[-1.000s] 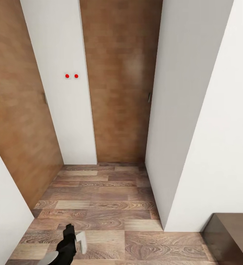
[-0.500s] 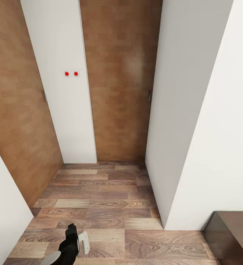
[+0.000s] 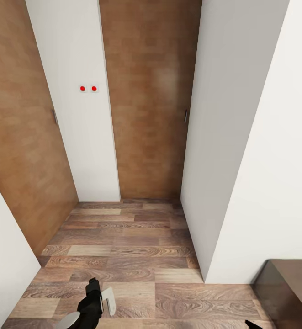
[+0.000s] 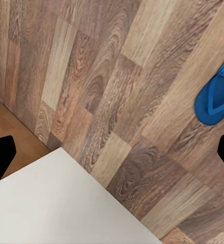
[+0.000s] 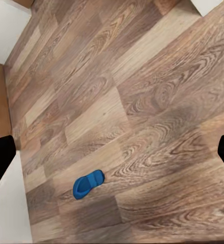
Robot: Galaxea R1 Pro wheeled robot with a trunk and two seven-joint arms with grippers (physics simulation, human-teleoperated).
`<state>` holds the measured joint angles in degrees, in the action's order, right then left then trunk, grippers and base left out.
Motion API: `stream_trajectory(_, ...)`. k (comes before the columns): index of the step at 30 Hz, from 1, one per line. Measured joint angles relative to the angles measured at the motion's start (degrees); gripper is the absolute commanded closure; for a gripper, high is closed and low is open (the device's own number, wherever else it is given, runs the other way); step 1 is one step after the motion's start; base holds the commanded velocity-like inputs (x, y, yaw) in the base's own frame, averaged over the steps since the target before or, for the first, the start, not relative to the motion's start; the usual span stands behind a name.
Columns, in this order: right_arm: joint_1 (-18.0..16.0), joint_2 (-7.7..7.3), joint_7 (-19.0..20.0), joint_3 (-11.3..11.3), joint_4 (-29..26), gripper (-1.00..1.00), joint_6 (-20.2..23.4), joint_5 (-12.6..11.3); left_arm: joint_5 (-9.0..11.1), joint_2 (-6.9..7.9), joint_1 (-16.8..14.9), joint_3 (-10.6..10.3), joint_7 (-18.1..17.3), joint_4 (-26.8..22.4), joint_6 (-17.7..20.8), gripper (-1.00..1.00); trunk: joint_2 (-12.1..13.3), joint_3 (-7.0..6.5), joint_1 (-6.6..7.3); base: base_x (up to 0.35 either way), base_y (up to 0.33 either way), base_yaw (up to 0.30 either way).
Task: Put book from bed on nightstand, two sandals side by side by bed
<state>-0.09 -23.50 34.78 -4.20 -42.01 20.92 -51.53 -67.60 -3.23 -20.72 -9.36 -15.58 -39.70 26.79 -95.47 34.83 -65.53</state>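
Sandal lay on the wood floor, seen below both wrists; book and bed absent. Over the last second your right pincer crept into head view. Both pincers spread, released, holding nothing. Transit continued.

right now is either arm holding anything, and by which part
Nothing is held. Both wrist views show dark fingertips wide apart with only wood-plank floor between them; a bright blue flip-flop sandal lies loose on it.
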Motion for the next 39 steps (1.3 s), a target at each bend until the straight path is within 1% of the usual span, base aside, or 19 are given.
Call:
stream_trajectory(3, 0.0, -0.52, 0.7, -0.4, 0.3, -1.00, 0.4, -2.7, 0.0, 0.01, 0.0, 0.1, 0.0, 0.0, 0.0, -1.00, -1.2, 0.54, -0.66, 0.000, 0.000, 0.000)
stream_trajectory(4, 0.0, -0.55, 0.8, -0.5, 0.4, -1.00, 0.5, -3.0, 0.0, 0.00, 0.0, 0.1, 0.0, 0.0, 0.0, -1.00, -1.6, 0.72, -0.88, 0.000, 0.000, 0.000)
stream_trajectory(7, 0.0, -0.62, 1.1, -2.5, 0.5, -1.00, 0.8, -3.9, 0.0, 0.00, 0.0, 0.1, 0.0, 0.0, 0.0, -1.00, -2.8, 1.26, -1.54, 0.000, 0.000, 0.000)
stream_trajectory(8, 0.0, -0.65, 1.2, -4.6, 0.6, -1.00, 1.0, -4.7, 0.0, -0.01, 0.0, 0.1, 0.0, 0.0, 0.0, -1.00, -3.2, 1.44, -1.76, 0.000, 0.000, 0.000)
stream_trajectory(10, 0.0, -0.66, 1.3, -7.3, 0.6, -1.00, 1.1, -6.1, 0.0, -0.02, 0.0, 0.1, 0.0, 0.0, 0.0, -1.00, -4.0, 1.80, -2.20, 0.000, 0.000, 0.000)
stream_trajectory(11, 0.0, -0.67, 1.4, -10.2, 0.6, -1.00, 1.3, -8.0, 0.0, 0.01, 0.0, 0.1, 0.0, 0.0, 0.0, -1.00, -4.4, 1.98, -2.42, 0.000, 0.000, 0.000)
stream_trajectory(12, 0.0, -0.67, 1.4, -13.9, 0.7, -1.00, 1.5, -11.1, 0.0, 0.02, 0.0, 0.1, 0.0, 0.0, 0.0, -1.00, -4.8, 2.16, -2.64, 0.000, 0.000, 0.000)
stream_trajectory(14, 0.0, -0.64, 1.4, -16.0, 1.2, -1.00, 2.4, -13.5, 0.0, 0.04, 0.0, 0.1, 0.0, 0.0, 0.0, -1.00, -5.6, 2.52, -3.08, 0.000, 0.000, 0.000)
stream_trajectory(15, 0.0, -0.63, 1.5, -16.4, 1.4, -1.00, 3.0, -14.1, 0.0, 0.04, 0.0, 0.1, 0.0, 0.0, 0.0, -1.00, -6.0, 2.70, -3.30, 0.000, 0.000, 0.000)
stream_trajectory(16, 0.0, -0.61, 1.9, -17.0, 1.6, -1.00, 4.7, -14.9, 0.0, 0.05, 0.0, 0.1, 0.0, 0.0, 0.0, -1.00, -6.4, 2.88, -3.51, 0.000, 0.000, 0.000)
stream_trajectory(18, 0.0, -0.60, 4.0, -17.6, 1.8, -1.00, 7.9, -15.7, 0.0, 0.05, 0.0, 0.1, 0.0, 0.0, 0.0, -1.00, -7.2, 3.24, -3.95, 0.000, 0.000, 0.000)
stream_trajectory(19, 0.0, -0.59, 6.6, -17.8, 1.9, -1.00, 9.9, -15.9, 0.0, 0.05, 0.0, 0.1, 0.0, 0.0, 0.0, -1.00, -7.6, 3.41, -4.17, 0.000, 0.000, 0.000)
stream_trajectory(20, 0.0, -0.59, 8.2, -17.9, 1.9, -1.00, 10.8, -16.0, 0.0, 0.05, 0.0, 0.1, 0.0, 0.0, 0.0, -1.00, -8.0, 3.59, -4.39, 0.000, 0.000, 0.000)
stream_trajectory(24, 0.0, -0.54, 14.9, -18.1, 2.1, -1.00, 12.7, -16.2, 0.0, 0.06, 0.0, 0.1, 0.0, 0.0, 0.0, -1.00, -9.6, 4.31, -5.27, 0.000, 0.000, 0.000)
stream_trajectory(26, 0.0, -0.49, 20.7, -18.2, 2.2, -1.00, 13.4, -16.0, 0.0, 0.06, 0.0, 0.2, 0.0, 0.0, 0.0, -1.00, -10.4, 4.67, -5.71, 0.000, 0.000, 0.000)
stream_trajectory(28, 0.0, -0.35, 23.3, -18.2, 2.2, -1.00, 13.5, -15.8, 0.0, 0.10, 0.0, 0.2, 0.0, 0.0, 0.0, -1.00, -11.2, 5.03, -6.15, 0.000, 0.000, 0.000)
stream_trajectory(32, 0.0, -0.18, 24.6, -18.2, 2.3, -1.00, 13.3, -15.6, 0.0, 0.13, 0.0, 0.2, 0.0, 0.0, 0.0, -1.00, -12.8, 5.75, -7.03, 0.000, 0.000, 0.000)
stream_trajectory(35, 0.0, -0.10, 25.0, -18.2, 3.5, -1.00, 12.5, -15.4, 0.0, 0.14, 0.0, 0.2, 0.0, 0.0, -0.1, -1.00, -14.0, 6.29, -7.69, 0.000, 0.000, 0.000)
stream_trajectory(39, 0.0, -0.05, 25.5, -18.2, 7.4, -1.00, 8.6, -15.2, 0.0, 0.21, 0.0, 0.2, -0.1, 0.0, 0.0, -1.00, -15.6, 7.01, -8.57, 0.000, 0.000, 0.000)
